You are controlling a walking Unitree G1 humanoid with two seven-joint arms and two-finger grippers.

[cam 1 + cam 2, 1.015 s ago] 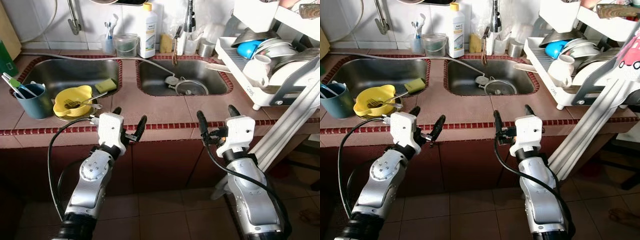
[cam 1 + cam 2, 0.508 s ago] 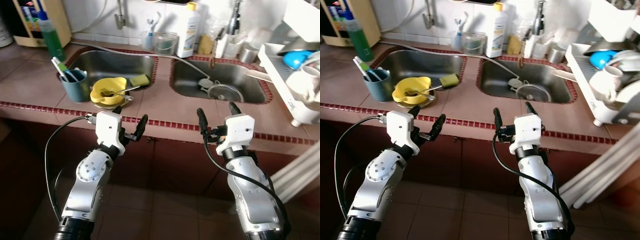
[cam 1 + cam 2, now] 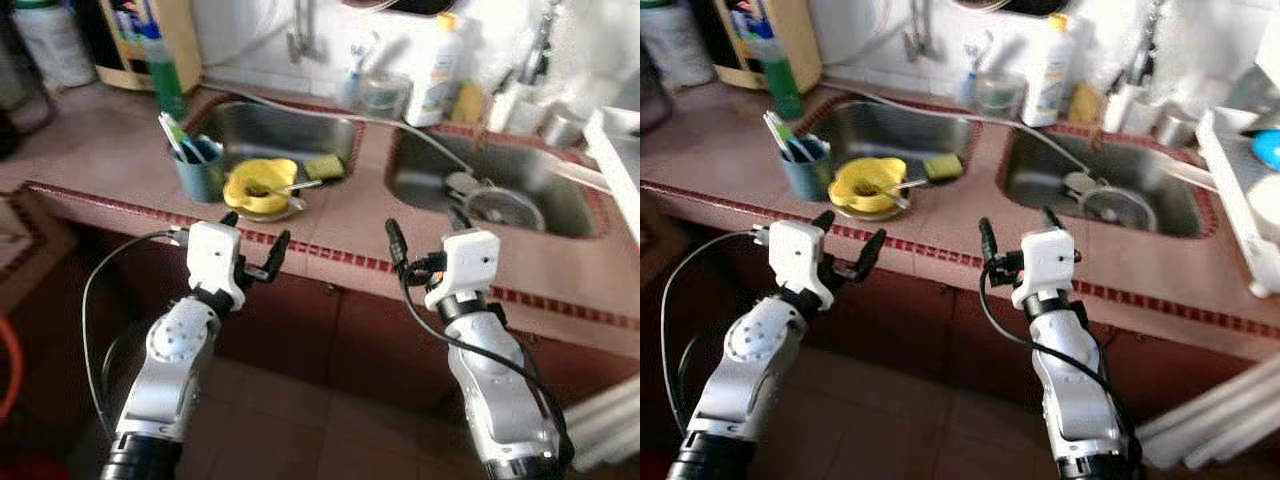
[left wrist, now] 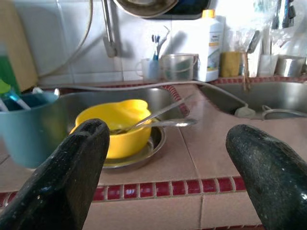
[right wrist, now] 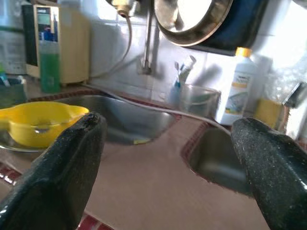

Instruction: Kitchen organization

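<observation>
Tiled counter (image 3: 330, 215) with twin sinks ahead: yellow bowl (image 3: 258, 185), spoon inside, sits at eleven o'clock beside the teal cup (image 3: 198, 172). Left gripper (image 3: 252, 248) and right gripper (image 3: 424, 244) hover short of the edge, jaws spread and empty, seemingly ready to reach in.

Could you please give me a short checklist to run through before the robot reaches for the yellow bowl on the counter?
1. Left hand open and holding nothing: ok.
2. Right hand open and holding nothing: ok.
3. Yellow bowl in view, on a metal plate at the counter edge: ok.
4. Bowl free of loose items: not ok, a utensil lies in it.
5. Room beside the bowl: not ok, a blue cup stands close on its left.
6. Hands over the counter: not ok, both hang before its edge.
</observation>
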